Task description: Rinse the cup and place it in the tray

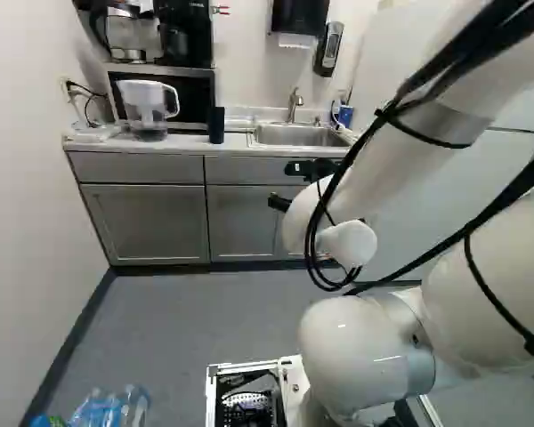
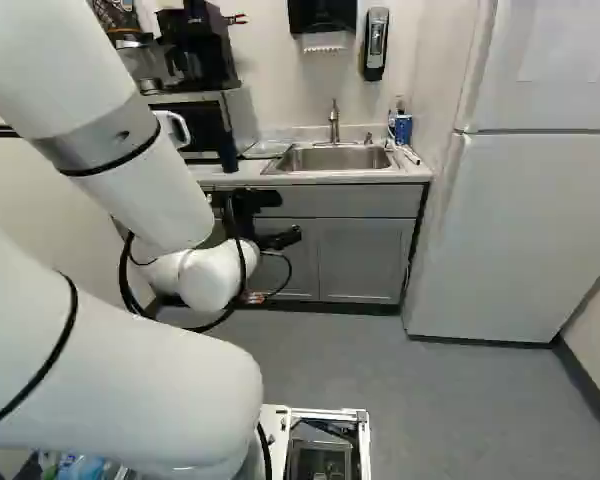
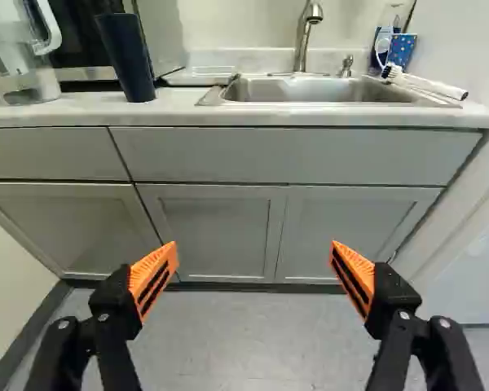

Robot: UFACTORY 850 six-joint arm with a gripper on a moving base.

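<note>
Gripper (image 2: 288, 217) spread wide in front of the sink (image 3: 322, 91), dark cup (image 3: 125, 59) upright on the counter.
The cup stands left of the sink in the left base view, between it and the clear pitcher (image 1: 149, 108); the low tray (image 3: 200, 75) lies just beside the sink, on the cup's side. The pincer's orange-padded fingers (image 3: 154, 273) stand well apart with nothing between them, facing the grey cabinet (image 3: 216, 232) under the sink. The faucet (image 2: 334, 122) rises behind the basin, and the brush (image 3: 424, 83) rests at the sink's far side from the cup.

Pitcher (image 1: 148, 108), microwave (image 1: 195, 96), coffee maker (image 1: 186, 34), refrigerator (image 2: 525, 235), bottles (image 1: 112, 411)
</note>
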